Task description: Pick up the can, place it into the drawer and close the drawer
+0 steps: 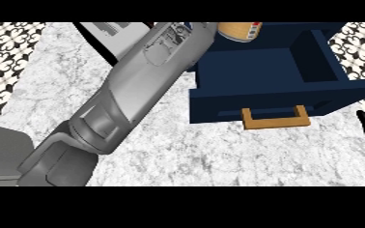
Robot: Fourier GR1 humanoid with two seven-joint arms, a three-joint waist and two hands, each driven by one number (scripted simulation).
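Observation:
An orange can (239,31) with a pale label shows at the picture's top edge, above the back left corner of the open navy drawer (265,67); its upper part is cut off. A grey forearm (135,87) comes in from the lower left and runs diagonally up to the can, its wrist (175,34) right beside it. The hand at its end lies beyond the top edge, so how the can is held is hidden. The drawer is pulled out, its inside bare, with a wooden handle (276,119) on its front. Only a dark sliver of what looks like the right hand shows, at the far right edge.
The drawer stands on a marbled grey counter (235,157). A white and grey box-like object with a black edge (113,31) sits at the back left, partly behind the forearm. Patterned tiles (18,43) border the counter at both sides.

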